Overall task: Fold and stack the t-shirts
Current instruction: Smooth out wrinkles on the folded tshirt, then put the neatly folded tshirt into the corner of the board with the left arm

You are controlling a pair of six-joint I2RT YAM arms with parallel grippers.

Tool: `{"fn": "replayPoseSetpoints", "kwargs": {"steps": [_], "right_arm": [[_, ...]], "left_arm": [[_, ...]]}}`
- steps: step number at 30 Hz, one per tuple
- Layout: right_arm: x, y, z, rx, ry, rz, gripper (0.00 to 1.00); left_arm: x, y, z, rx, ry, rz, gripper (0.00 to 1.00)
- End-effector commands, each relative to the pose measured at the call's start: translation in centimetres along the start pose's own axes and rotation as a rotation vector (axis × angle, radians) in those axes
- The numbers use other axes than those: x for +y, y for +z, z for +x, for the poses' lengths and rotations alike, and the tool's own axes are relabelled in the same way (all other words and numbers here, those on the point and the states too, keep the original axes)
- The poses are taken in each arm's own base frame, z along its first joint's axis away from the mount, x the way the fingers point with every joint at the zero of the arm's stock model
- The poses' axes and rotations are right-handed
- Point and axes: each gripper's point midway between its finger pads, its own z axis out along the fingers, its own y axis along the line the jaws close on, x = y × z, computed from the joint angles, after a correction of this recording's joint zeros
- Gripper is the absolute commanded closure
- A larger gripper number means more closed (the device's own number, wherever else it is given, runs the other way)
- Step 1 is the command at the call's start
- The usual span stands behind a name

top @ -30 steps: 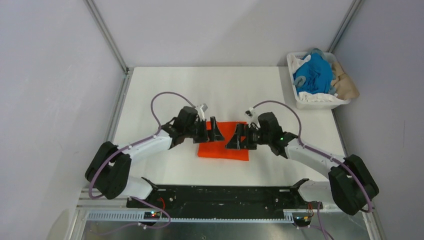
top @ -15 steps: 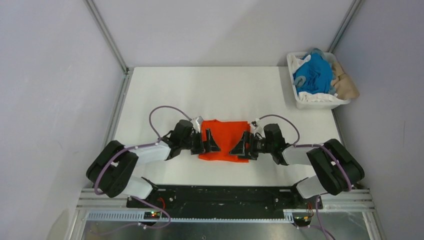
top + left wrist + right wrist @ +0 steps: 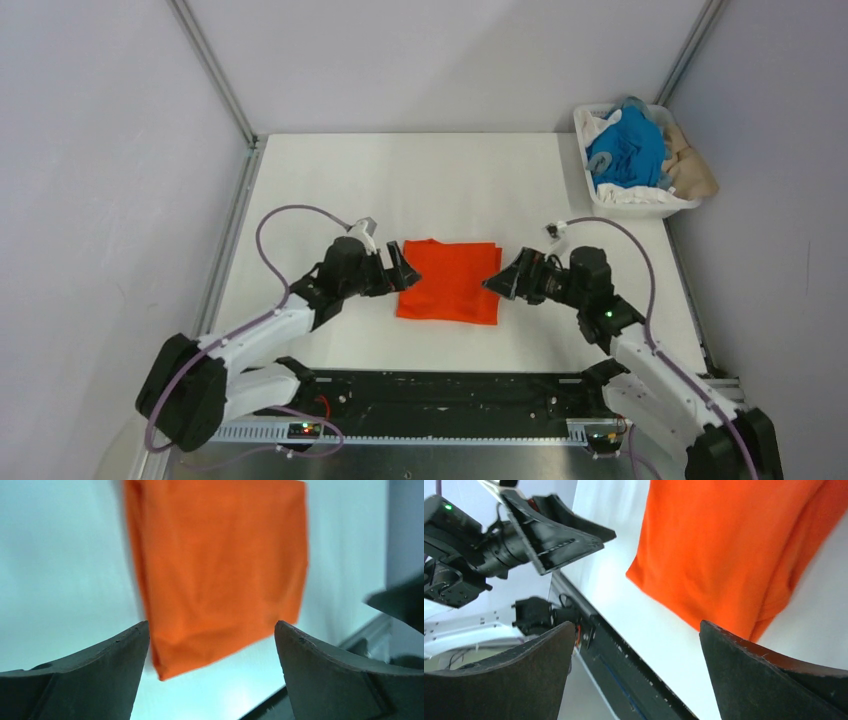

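Observation:
The orange t-shirt [image 3: 449, 281] lies folded into a flat rectangle on the white table; it also shows in the left wrist view [image 3: 220, 570] and the right wrist view [image 3: 729, 545]. My left gripper [image 3: 402, 273] is open and empty just off its left edge. My right gripper [image 3: 500, 279] is open and empty just off its right edge. A blue t-shirt [image 3: 627, 147], a white one [image 3: 602, 127] and a beige one [image 3: 692, 163] are heaped in the white basket [image 3: 640, 209] at the far right.
The black base rail [image 3: 440, 390] runs along the near table edge and shows in the right wrist view [image 3: 634, 680]. Grey walls with metal posts close in the left, back and right sides.
Both grippers have drawn outward off the orange t-shirt, left one to the left, right one to the right. The shirt now lies uncovered, folded flat.

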Motion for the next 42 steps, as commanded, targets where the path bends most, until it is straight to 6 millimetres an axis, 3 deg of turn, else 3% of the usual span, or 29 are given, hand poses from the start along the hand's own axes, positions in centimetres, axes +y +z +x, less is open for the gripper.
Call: {"fn": "replayPoseSetpoints", "kwargs": {"steps": [1,2,3,4,6,9,12,14,16,20,21,26,27,28,29,30,31,33,34,35,36,37,38,42], "right_arm": [[-2.9,-2.0,-1.3,-0.101,0.044,0.180,0.01],[-3.1,-2.2,-1.3,-0.102,0.048,0.188,0.01],[-3.3,-2.4,-1.6,-0.113,0.057,0.189,0.01],[-3.2,-2.4,-1.5,-0.100,0.065,0.175,0.00],[-3.4,-2.5,-1.7,-0.095,0.082,0.170,0.01],[-3.7,-2.3,-1.6,-0.076,0.095,0.164,0.01],[-4.4,-2.1,-1.7,-0.060,0.112,0.167,0.01],[-4.6,-1.9,-2.0,-0.060,0.116,0.158,0.00],[-4.5,-1.7,-2.3,-0.058,0.104,0.138,0.01],[-4.9,-1.5,-3.1,-0.061,0.062,0.152,0.01],[-5.3,-1.5,-3.3,-0.060,0.047,0.175,0.01],[-6.8,-2.1,-4.0,-0.047,0.007,0.258,0.01],[-7.0,-2.2,-4.4,-0.055,0.001,0.266,0.01],[-7.1,-2.3,-4.5,-0.057,0.000,0.271,0.01],[-7.3,-2.4,-4.9,-0.062,0.008,0.280,0.01],[-7.5,-2.4,-4.9,-0.061,0.012,0.287,0.01],[-7.7,-2.6,-5.1,-0.064,0.019,0.292,0.01],[-8.1,-2.8,-5.4,-0.071,0.029,0.306,0.01],[-8.1,-2.8,-5.6,-0.076,0.028,0.306,0.00],[-8.3,-3.0,-5.8,-0.083,0.033,0.310,0.01],[-8.2,-3.0,-5.9,-0.084,0.036,0.306,0.01],[-8.3,-3.1,-6.1,-0.088,0.039,0.308,0.01],[-8.3,-3.1,-6.2,-0.090,0.038,0.308,0.01],[-8.5,-3.3,-6.5,-0.101,0.033,0.317,0.00]], "left_arm": [[4.8,1.8,-0.9,0.012,-0.026,-0.245,0.01],[4.3,2.4,-1.6,0.019,-0.029,-0.240,0.04],[4.9,3.4,-0.4,0.086,-0.035,-0.254,0.11],[4.2,4.0,-0.8,0.098,-0.036,-0.238,0.17],[4.9,5.7,0.5,0.175,-0.046,-0.254,0.34],[5.0,7.1,0.9,0.214,-0.056,-0.259,0.57],[5.6,8.1,1.6,0.245,-0.061,-0.281,0.91],[6.5,8.3,1.0,0.231,-0.057,-0.340,0.99],[8.8,8.0,-0.9,0.170,-0.029,-0.479,1.00],[11.5,7.7,-6.6,0.064,0.001,-0.597,1.00],[11.8,7.7,-8.8,0.025,0.005,-0.605,1.00],[14.0,6.9,-15.0,-0.028,0.106,-0.668,1.00],[14.6,7.1,-17.1,-0.051,0.095,-0.678,1.00],[14.9,7.1,-17.6,-0.028,0.106,-0.671,1.00],[15.6,7.3,-19.7,-0.050,0.099,-0.675,1.00],[16.4,7.0,-20.1,-0.029,0.109,-0.698,1.00],[17.3,7.0,-22.2,-0.051,0.106,-0.715,1.00],[19.2,6.3,-23.7,-0.015,0.120,-0.753,1.00],[19.4,5.6,-26.2,-0.054,0.114,-0.755,1.00],[20.5,5.7,-25.8,-0.007,0.114,-0.766,1.00],[21.0,4.8,-27.9,-0.046,0.108,-0.774,1.00],[22.2,4.7,-28.2,-0.036,0.114,-0.794,1.00],[23.0,3.8,-30.0,-0.071,0.111,-0.808,1.00],[28.6,2.3,-32.4,-0.083,0.087,-0.862,1.00]]}}
